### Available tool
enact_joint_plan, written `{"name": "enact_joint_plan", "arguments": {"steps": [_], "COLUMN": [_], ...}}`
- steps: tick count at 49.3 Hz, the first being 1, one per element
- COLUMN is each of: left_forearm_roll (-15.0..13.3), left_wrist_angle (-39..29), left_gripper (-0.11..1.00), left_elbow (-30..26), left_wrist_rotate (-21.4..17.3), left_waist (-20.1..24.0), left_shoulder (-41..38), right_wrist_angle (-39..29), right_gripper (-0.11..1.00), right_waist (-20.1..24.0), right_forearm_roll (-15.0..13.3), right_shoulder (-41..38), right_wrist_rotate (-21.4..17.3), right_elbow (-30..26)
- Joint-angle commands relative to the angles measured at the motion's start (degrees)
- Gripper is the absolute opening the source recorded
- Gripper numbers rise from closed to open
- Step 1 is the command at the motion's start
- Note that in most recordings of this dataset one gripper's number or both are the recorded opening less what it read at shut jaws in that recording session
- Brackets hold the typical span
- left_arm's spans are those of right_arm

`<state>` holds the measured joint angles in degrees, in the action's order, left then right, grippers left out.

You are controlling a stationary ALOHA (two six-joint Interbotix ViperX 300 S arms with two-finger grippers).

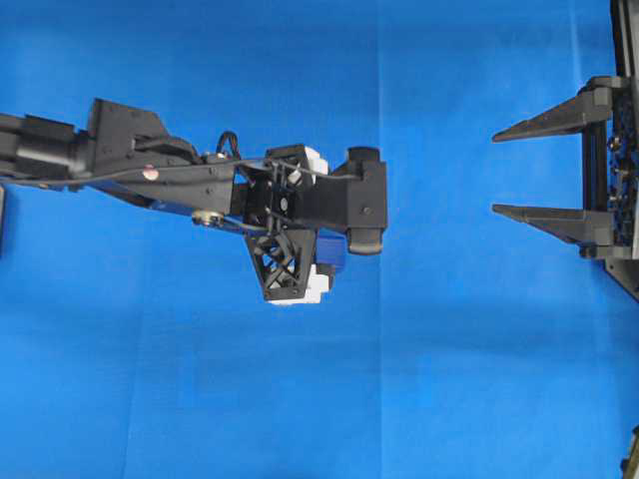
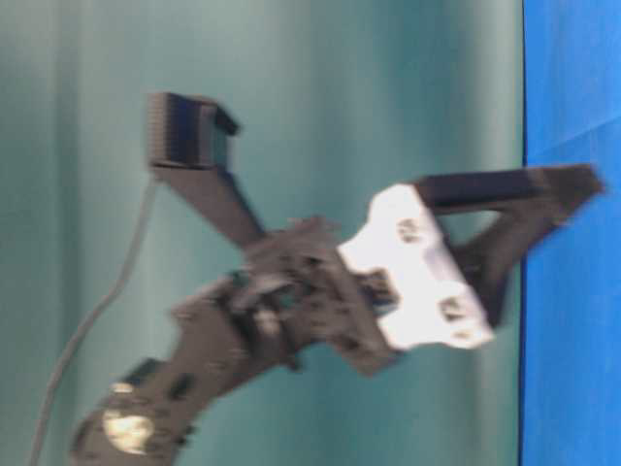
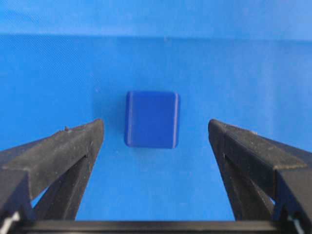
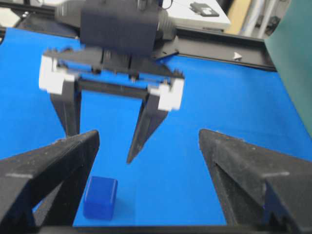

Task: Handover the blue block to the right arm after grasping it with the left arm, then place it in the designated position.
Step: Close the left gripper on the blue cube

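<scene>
We hang the left gripper point(image 3: 155, 141) over the blue block point(image 3: 151, 119), jaws spread wide with nothing between the fingers but cloth. The block sits flat on the blue cloth point(image 1: 200, 379), roughly centred between the two fingers point(image 3: 73, 146) in the left wrist view and not touching either. To grasp well, we judge we should come straight down so the fingers straddle it evenly, square to its faces, then close gently. The right gripper point(image 1: 504, 172) waits well apart at the right edge, its jaws also wide apart and empty, ready to receive the block.
</scene>
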<state>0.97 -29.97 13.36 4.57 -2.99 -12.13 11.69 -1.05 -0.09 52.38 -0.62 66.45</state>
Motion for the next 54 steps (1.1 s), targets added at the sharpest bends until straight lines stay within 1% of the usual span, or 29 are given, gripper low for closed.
{"name": "enact_joint_plan", "arguments": {"steps": [1, 10, 17, 28, 41, 43, 45, 47, 51, 52, 54], "left_forearm_roll": [0.18, 0.18, 0.18, 0.18, 0.18, 0.18, 0.18, 0.18, 0.18, 0.18, 0.18], "left_wrist_angle": [3.08, 8.17, 10.63, 12.48, 12.13, 11.87, 11.69, 11.51, 11.51, 11.51, 11.51], "left_gripper": [0.91, 0.91, 0.91, 0.91, 0.90, 0.88, 0.82, 0.72, 0.49, 0.45, 0.46], "left_elbow": [0.62, 2.99, 3.43, 3.43, 3.08, 2.99, 2.99, 2.90, 2.99, 2.99, 2.99], "left_wrist_rotate": [0.00, 0.00, 0.00, 0.09, 0.00, 0.00, 0.00, 0.09, 0.00, 0.00, 0.00], "left_waist": [0.26, 0.79, 0.70, 0.79, 0.79, 0.70, 0.70, 0.79, 0.70, 0.70, 0.62], "left_shoulder": [-0.26, -3.43, -6.06, -8.96, -9.05, -9.05, -9.05, -8.96, -8.88, -8.79, -8.70], "right_wrist_angle": [0.35, 0.26, 0.26, 0.26, 0.18, 0.09, 0.09, 0.09, 0.09, 0.09, 0.09], "right_gripper": [0.95, 0.95, 0.95, 0.95, 0.95, 0.95, 0.95, 0.95, 0.95, 0.95, 0.95], "right_waist": [-0.09, -0.09, -0.09, -0.09, -0.09, -0.09, -0.18, -0.09, -0.18, -0.18, -0.26], "right_forearm_roll": [0.18, 0.18, 0.18, 0.18, 0.18, 0.18, 0.18, 0.18, 0.18, 0.18, 0.18], "right_shoulder": [-0.35, -0.35, -0.53, -0.97, -1.05, -1.05, -1.05, -1.05, -1.05, -1.05, -1.05], "right_wrist_rotate": [-0.09, -0.09, -0.18, -0.09, -0.09, -0.18, -0.09, -0.09, -0.18, -0.18, -0.18], "right_elbow": [-1.23, -1.23, -1.14, -1.05, -1.05, -1.05, -1.05, -1.05, -1.05, -1.05, -1.05]}}
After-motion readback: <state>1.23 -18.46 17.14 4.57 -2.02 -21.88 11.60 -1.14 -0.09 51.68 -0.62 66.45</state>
